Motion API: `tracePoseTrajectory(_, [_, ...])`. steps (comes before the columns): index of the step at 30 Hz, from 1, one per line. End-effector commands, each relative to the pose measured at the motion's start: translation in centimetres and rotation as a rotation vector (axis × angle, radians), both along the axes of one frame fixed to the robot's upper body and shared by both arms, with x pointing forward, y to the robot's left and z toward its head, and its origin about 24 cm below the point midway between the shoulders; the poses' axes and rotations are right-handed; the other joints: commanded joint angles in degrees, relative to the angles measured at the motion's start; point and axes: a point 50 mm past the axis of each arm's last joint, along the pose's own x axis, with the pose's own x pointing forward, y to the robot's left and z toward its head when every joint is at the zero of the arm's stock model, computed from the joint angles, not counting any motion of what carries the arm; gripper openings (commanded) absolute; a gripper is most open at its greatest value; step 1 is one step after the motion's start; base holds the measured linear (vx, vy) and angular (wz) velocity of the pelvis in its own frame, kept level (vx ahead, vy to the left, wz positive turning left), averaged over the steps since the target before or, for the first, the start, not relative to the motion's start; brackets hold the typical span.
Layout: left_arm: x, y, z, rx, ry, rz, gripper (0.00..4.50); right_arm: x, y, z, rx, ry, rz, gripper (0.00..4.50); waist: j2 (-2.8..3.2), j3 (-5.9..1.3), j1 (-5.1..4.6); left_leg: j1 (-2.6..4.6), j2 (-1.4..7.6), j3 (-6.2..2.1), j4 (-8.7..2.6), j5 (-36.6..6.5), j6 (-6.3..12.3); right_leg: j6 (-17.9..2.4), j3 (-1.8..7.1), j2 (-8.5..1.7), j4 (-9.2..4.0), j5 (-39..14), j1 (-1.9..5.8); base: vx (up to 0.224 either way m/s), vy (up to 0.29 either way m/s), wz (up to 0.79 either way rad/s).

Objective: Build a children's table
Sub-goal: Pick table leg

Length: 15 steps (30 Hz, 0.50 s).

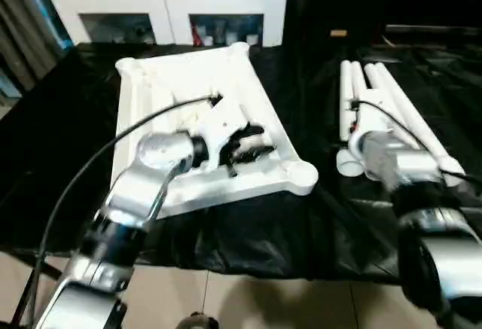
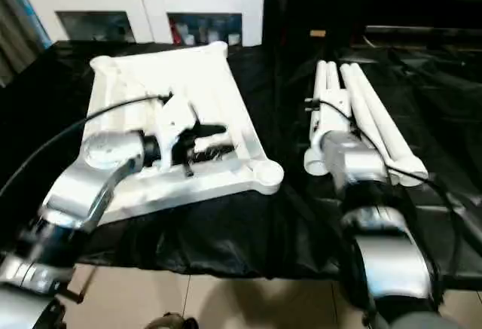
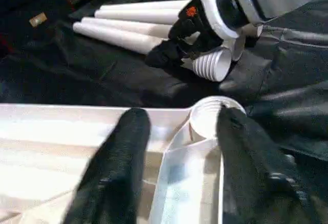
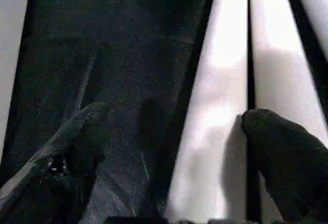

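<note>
We see the large black-covered work table [image 1: 68, 141] carrying the white ribbed plastic rectangular tabletop [image 1: 173, 92], underside up, on its left half. Four long white cylindrical legs [image 1: 380, 99] lie bundled toward the right edge; their near ends are partly hidden by the right forearm. The left gripper [image 3: 177, 147] hovers over the tabletop's near right corner socket [image 3: 210, 116], fingers spread. The right gripper [image 4: 171, 142] is lowered over the legs, fingers spread around one leg; we cannot tell whether they touch it.
</note>
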Motion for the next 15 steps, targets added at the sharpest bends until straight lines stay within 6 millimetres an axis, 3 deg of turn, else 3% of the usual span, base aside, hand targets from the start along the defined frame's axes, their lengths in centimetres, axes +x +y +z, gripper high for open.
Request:
tracePoseTrajectory(1, [-0.46,-0.15,0.22,0.003,0.008,-0.028,2.67,0.28,-0.11,0.24,0.001,-0.014,-0.028,4.50,-0.32,-4.55,-0.06,1.83,2.26,-0.65,-3.44,-6.90,-0.20,-15.55,1.21,-2.53,-3.04,3.60,2.26,0.000,0.000,0.00])
tracePoseTrajectory(7, [-0.85,-0.02,0.37,0.027,0.022,-0.046,3.31,0.47,0.05,0.05,0.042,0.019,-0.035,4.50,-0.26,-4.35,-0.08,1.73,2.21,-0.57,-3.50,-8.25,0.32,-15.70,1.14,-2.45,-3.14,2.37,2.27,0.000,0.000,0.00])
tracePoseTrajectory(10, [-0.92,-0.06,0.46,0.031,0.027,-0.053,3.40,0.57,-0.17,0.29,0.073,0.041,-0.053,4.50,-0.28,-4.39,-0.05,1.78,2.24,-0.58,-3.48,-8.14,0.32,-15.75,1.13,-2.42,-3.11,2.24,2.24,0.000,0.000,0.00])
tracePoseTrajectory(12, [-0.84,-0.09,0.64,0.034,0.023,-0.049,3.76,0.59,-0.27,0.44,0.102,0.070,-0.050,4.50,-0.37,-4.49,-0.06,1.80,2.23,-0.58,-3.41,-7.72,0.47,-15.95,1.10,-2.41,-2.98,2.85,2.27,0.000,0.000,0.00])
tracePoseTrajectory(15, [-0.68,-0.05,0.87,0.042,0.016,-0.035,3.87,0.60,-0.32,0.57,0.129,0.094,-0.045,4.50,-0.34,-4.39,-0.01,1.70,2.23,-0.52,-3.37,-8.00,0.83,-16.20,1.03,-2.30,-3.00,2.64,2.23,0.000,0.000,0.00])
